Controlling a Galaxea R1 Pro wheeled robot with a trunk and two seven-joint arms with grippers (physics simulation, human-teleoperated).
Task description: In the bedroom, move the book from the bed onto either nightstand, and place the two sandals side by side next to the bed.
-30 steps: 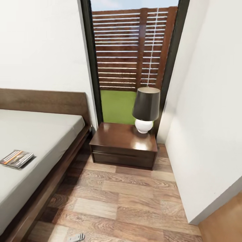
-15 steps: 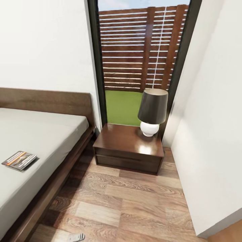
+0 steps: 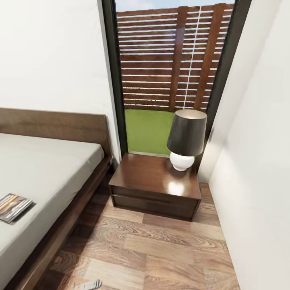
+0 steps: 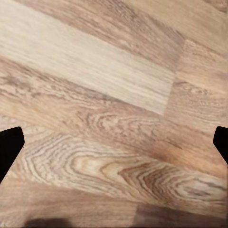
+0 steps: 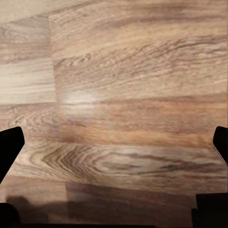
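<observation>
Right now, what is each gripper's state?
Left gripper: open, holding nothing, above the floor.
Right gripper: open, holding nothing, above the floor.

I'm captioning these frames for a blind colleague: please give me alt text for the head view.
A dark wooden nightstand with a lamp stands between a low bed and a white wall, before a tall window. A book lies on the mattress at the picture's left edge; wood floor below.

White walls point(image 3: 48, 52), plank floor point(image 3: 161, 249), tall window point(image 3: 169, 72), lamp point(image 3: 186, 139).
</observation>
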